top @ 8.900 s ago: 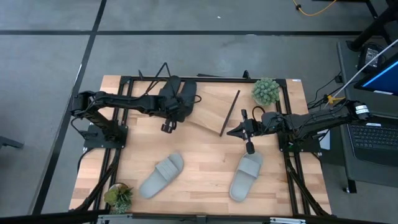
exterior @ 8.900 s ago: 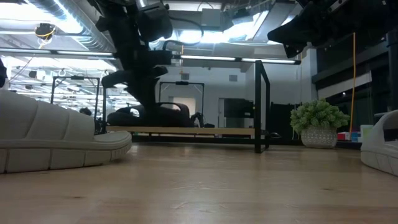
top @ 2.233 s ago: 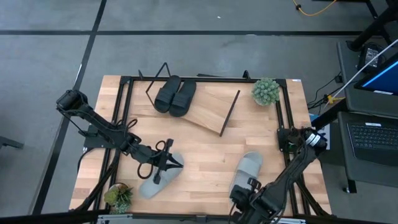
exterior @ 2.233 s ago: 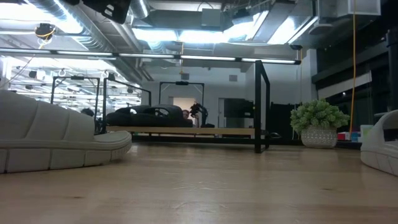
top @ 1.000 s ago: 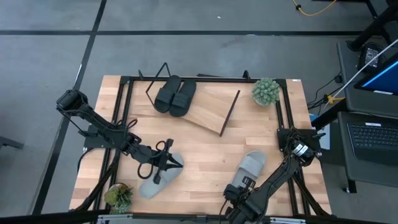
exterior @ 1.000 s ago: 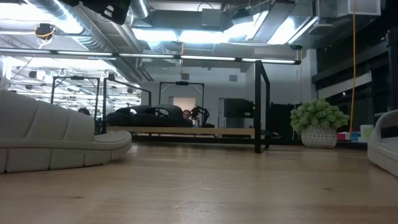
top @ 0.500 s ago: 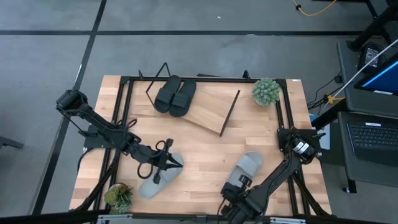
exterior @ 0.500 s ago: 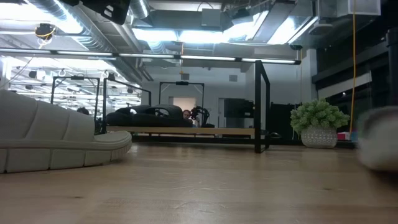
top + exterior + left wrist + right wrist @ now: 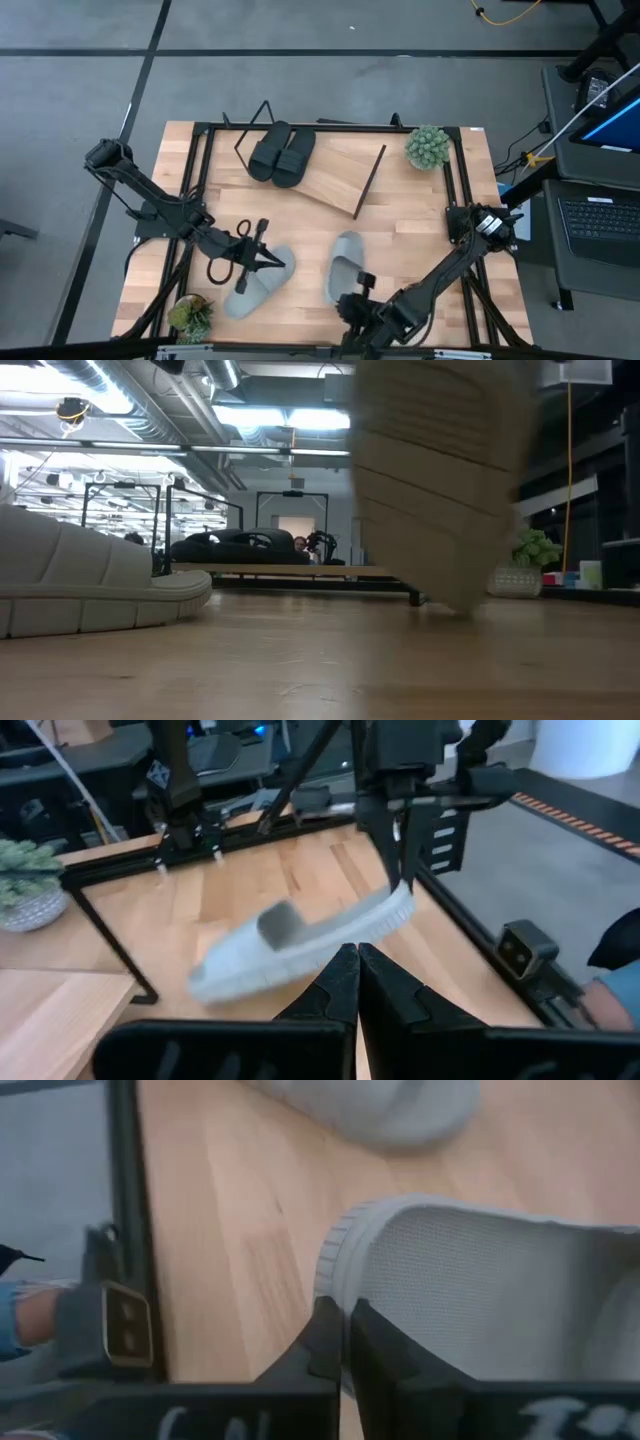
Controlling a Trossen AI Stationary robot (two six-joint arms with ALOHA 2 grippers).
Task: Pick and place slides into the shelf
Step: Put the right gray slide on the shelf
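Two black slides (image 9: 282, 152) rest side by side on the left end of the shelf (image 9: 340, 178), which stands skewed at the table's far side. One light grey slide (image 9: 258, 286) lies flat on the table near the front left. My left gripper (image 9: 262, 262) is shut and hangs above that slide's far end, clear of it. The other grey slide (image 9: 348, 260) is held by my right gripper (image 9: 358, 300) near the table's front middle. The low view shows it as a big blurred shape (image 9: 440, 480). My right gripper pinches the grey slide's sole rim at its near end (image 9: 335, 1275) between both fingers. The fingers (image 9: 408, 860) come from above, pointing down. The slide is raised and tilted, its far end (image 9: 205, 982) hanging lower, close to the tabletop.
A potted plant (image 9: 428, 147) stands at the far right corner and a smaller one (image 9: 190, 316) at the near left corner. Black frame rails (image 9: 462, 200) run along the table's sides. A person's sleeve and hand (image 9: 605, 995) show beyond the near edge.
My right gripper has lifted the right grey slide off the table and carried it toward the table's left, turning it so it points more toward the far edge. My left gripper has risen and moved toward the near edge; the left grey slide has stayed put.
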